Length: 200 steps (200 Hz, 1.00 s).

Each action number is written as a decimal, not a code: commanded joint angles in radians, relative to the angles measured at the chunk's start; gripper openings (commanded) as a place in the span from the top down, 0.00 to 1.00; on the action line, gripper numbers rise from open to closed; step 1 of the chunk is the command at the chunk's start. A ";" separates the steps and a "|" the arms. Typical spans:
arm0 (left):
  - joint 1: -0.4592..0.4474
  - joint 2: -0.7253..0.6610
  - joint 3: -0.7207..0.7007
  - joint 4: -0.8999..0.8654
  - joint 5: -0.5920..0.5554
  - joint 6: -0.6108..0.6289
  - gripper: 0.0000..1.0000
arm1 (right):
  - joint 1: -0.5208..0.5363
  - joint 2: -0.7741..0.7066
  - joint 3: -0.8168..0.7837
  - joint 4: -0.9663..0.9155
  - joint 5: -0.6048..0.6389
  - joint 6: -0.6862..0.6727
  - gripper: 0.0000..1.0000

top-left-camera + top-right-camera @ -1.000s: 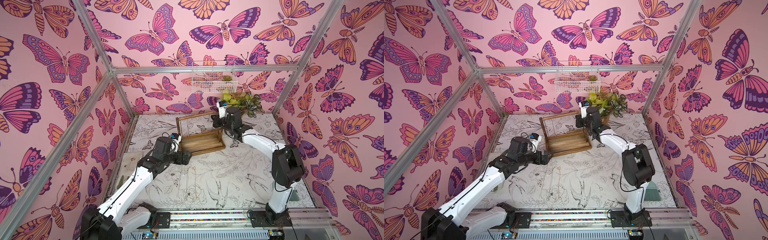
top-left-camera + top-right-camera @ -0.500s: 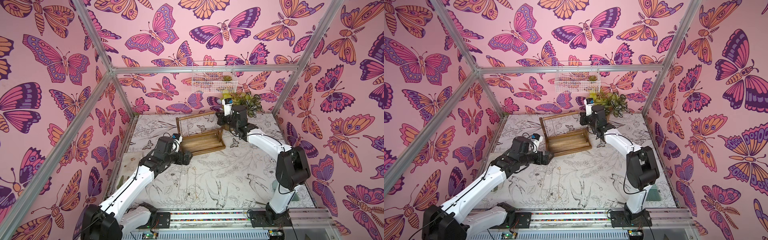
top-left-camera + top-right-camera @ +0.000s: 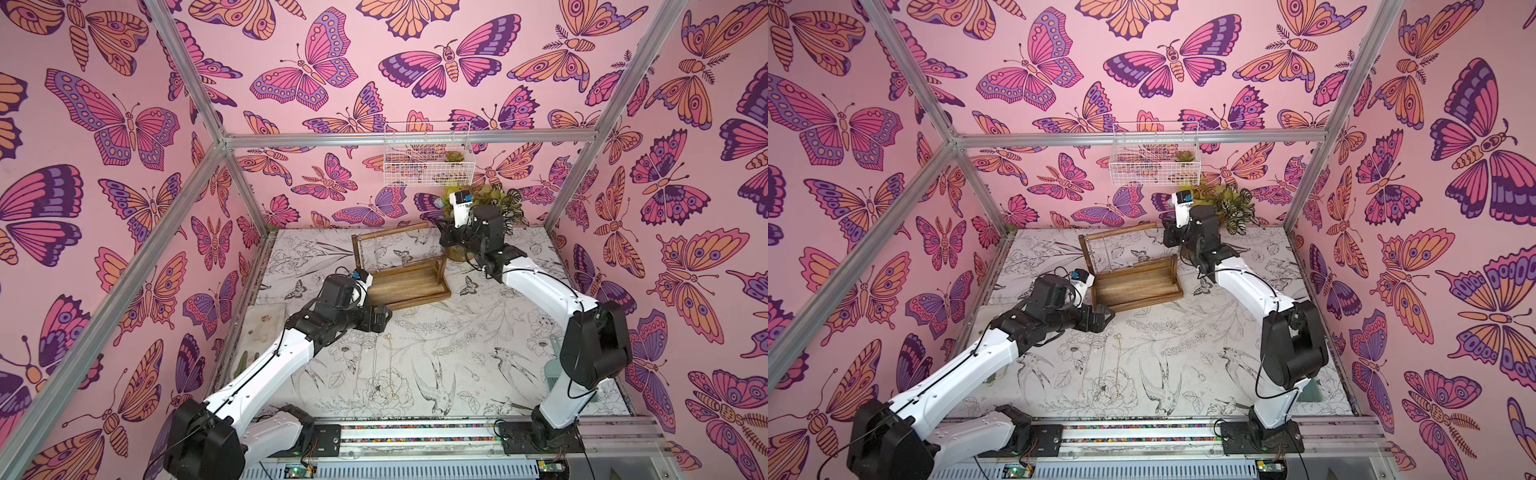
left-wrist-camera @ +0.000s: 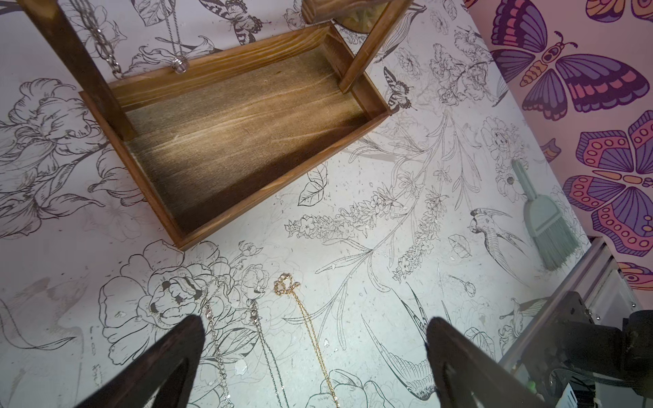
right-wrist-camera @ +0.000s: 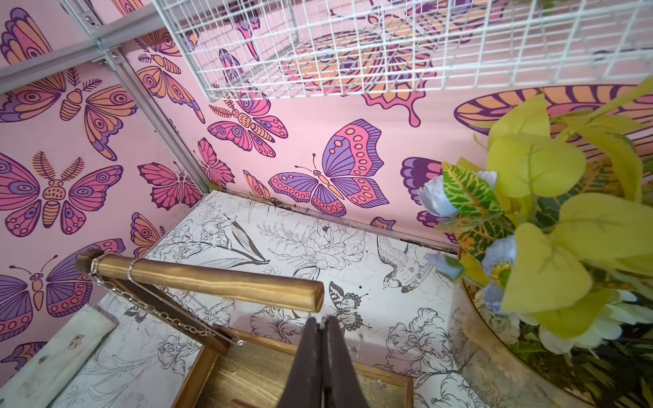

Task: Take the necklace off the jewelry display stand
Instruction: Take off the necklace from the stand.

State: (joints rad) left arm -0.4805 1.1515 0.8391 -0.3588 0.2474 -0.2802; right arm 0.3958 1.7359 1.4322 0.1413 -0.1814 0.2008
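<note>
1. Right gripper (image 5: 321, 323): closed tight, fingers (image 5: 307, 353) pressed flat together. Sits just below the free end of the top bar (image 5: 212, 279), apart from it. Shows a tiny bright speck at the very tips; impossible to tell whether a fine chain is pinched there.
2. Left gripper (image 4: 314, 323): spread wide, holds nothing. Hovers above the desk (image 4: 371, 159), near the front corner of the wooden tray base (image 4: 240, 120).
3. Directly under the left gripper, flat on the desk, side by side: pale silver chain (image 4: 215, 339), grey silver chain (image 4: 263, 339), and gold chain (image 4: 308, 328) ending in a small gold pendant (image 4: 287, 284).
4. Jewelry display stand (image 3: 409, 286): stands toward the back of the desk, between both grippers in both top views, with the left gripper at the front-left corner of its tray and the right gripper at the far right end of its bar.
5. On the top bar, close to the end that joins the dark upright (image 5: 148, 300), well apart from the right gripper: heavy-link necklace (image 5: 166, 315) and fine necklace (image 5: 131, 270), both looped over the bar and hanging down toward the tray, with a ring pendant (image 5: 242, 342) at the bottom of the fine one.
6. Further out: potted plant (image 5: 547, 212) just beside the right gripper at the back of the desk; white wire basket (image 3: 428, 174) on the back wall above it; green brush (image 4: 551, 226) lying near the right edge of the desk; pale board (image 3: 266, 320) at the left edge.
</note>
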 commanded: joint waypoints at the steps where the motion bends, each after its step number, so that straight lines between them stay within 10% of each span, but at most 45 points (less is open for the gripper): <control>1: -0.015 0.013 0.014 0.035 0.016 0.007 0.00 | -0.003 -0.038 0.050 -0.043 -0.028 -0.024 1.00; 200: -0.125 0.154 0.046 0.297 0.110 0.101 0.00 | 0.017 -0.251 0.186 -0.230 -0.100 -0.058 1.00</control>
State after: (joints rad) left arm -0.5915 1.2697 0.8513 -0.1513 0.3187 -0.2230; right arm 0.4046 1.5433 1.5761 -0.0605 -0.2623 0.1486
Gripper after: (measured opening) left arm 0.995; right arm 0.066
